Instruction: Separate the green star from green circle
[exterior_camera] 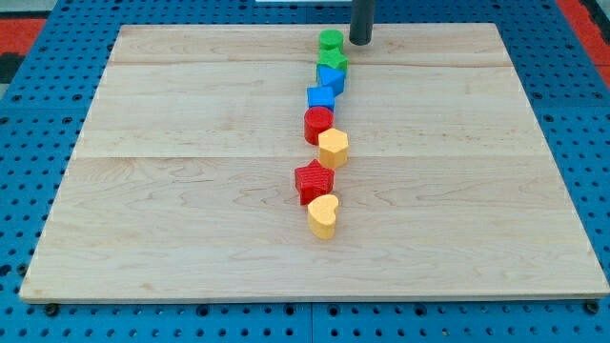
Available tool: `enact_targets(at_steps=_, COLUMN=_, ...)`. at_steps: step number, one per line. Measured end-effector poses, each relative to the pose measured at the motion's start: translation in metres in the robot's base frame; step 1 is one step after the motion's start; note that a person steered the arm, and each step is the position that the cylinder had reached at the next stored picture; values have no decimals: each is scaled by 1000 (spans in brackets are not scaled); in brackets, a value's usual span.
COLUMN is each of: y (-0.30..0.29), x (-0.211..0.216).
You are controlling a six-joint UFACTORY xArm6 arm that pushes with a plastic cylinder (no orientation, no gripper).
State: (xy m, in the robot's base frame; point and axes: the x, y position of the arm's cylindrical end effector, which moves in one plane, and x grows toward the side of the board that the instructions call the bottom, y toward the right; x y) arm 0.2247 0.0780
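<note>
Our tip (360,42), a plain rod with no end effector, stands just at three o'clock of the green circle (330,41), the green star (333,62) toward seven o'clock.

rod (361,21) cut off by the view's top edge, green star (332,62) just in front of green circle (331,41)

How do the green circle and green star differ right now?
Shape: the green circle is round; the green star has points.
Position: the circle is nearest the view's top, heading the column of blocks; the star sits just below it, touching or nearly so, above a blue block.
My tip stands just right of the circle, farther from the star.
Shared: same green, similar size.
</note>
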Motion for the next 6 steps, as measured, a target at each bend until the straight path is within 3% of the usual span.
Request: enact_targets(at_steps=6, y=44, x=0)
